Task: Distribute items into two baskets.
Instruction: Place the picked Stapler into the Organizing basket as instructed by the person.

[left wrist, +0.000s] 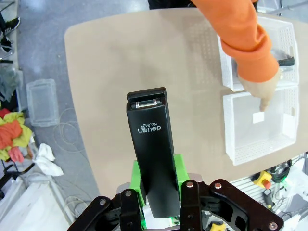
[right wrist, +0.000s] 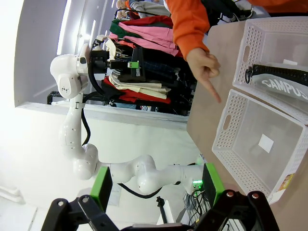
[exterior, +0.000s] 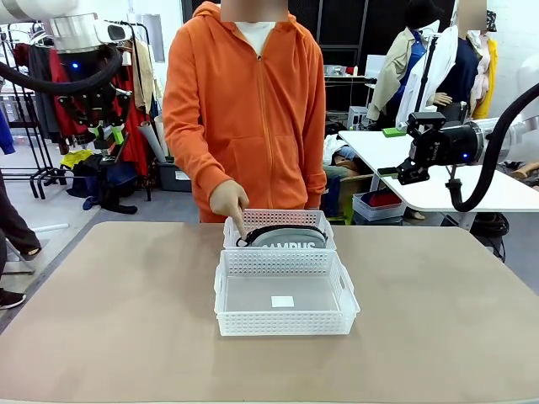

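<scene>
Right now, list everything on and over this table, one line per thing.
near basket: one, white translucent lattice, mid-table, nothing inside but its label
far basket: one, same white lattice, directly behind the near one
label: one, white, on the near basket's floor
pouch: one, grey with black trim, lying in the far basket
stapler: one, black, held above the table
table: one, tan
person's hand: one, orange sleeve, index finger pointing down where the baskets meet
left gripper: black, green pads, shut on the stapler
right gripper: same colours, open, raised at the right

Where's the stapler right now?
In the left wrist view, the stapler sits clamped between the left tool's green pads, raised in the air, apart from the labelled basket.
</scene>
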Motion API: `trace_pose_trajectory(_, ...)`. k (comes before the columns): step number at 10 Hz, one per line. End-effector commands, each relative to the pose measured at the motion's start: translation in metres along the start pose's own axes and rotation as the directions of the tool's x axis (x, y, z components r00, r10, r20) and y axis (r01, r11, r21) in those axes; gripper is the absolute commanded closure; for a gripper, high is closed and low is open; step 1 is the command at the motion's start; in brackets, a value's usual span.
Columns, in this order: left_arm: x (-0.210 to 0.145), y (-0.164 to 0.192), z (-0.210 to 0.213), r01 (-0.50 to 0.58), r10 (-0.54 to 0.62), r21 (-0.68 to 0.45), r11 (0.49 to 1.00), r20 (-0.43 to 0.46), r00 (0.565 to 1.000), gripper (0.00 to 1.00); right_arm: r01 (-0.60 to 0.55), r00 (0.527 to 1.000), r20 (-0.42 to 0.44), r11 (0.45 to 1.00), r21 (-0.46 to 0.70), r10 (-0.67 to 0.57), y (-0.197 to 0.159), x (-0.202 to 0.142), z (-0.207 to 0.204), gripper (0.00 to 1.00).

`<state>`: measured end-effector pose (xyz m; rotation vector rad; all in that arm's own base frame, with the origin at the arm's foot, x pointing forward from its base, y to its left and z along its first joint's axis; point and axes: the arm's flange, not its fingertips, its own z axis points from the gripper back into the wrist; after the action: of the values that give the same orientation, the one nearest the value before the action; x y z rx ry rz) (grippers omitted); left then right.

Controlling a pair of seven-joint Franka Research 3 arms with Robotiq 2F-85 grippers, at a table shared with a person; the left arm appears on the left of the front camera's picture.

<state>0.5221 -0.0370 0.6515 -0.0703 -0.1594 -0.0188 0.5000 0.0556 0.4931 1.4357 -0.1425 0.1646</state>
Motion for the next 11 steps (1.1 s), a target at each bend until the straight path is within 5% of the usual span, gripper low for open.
trace_pose_trajectory(1, -0.001, 0.001, 0.001, -0.006, 0.006, 0.008, 1.0, 0.002, 1.0, 1.0, -0.001, 1.0, 0.008, 1.0, -0.002, 0.001, 0.002, 0.0, 0.0, 0.0)
trace_pose_trajectory(10, 0.0, 0.0, 0.0, 0.0, 0.0, 0.0, 1.0, 0.0, 1.0, 1.0, -0.001, 1.0, 0.008, 1.0, -0.002, 0.001, 0.002, 0.0, 0.0, 0.0)
trace_pose_trajectory(11, -0.007, -0.016, 0.008, 0.179, -0.18, 0.033, 0.983, 0.034, 0.983, 1.0, -0.001, 1.0, 0.008, 1.0, -0.002, 0.001, 0.002, 0.0, 0.0, 0.0)
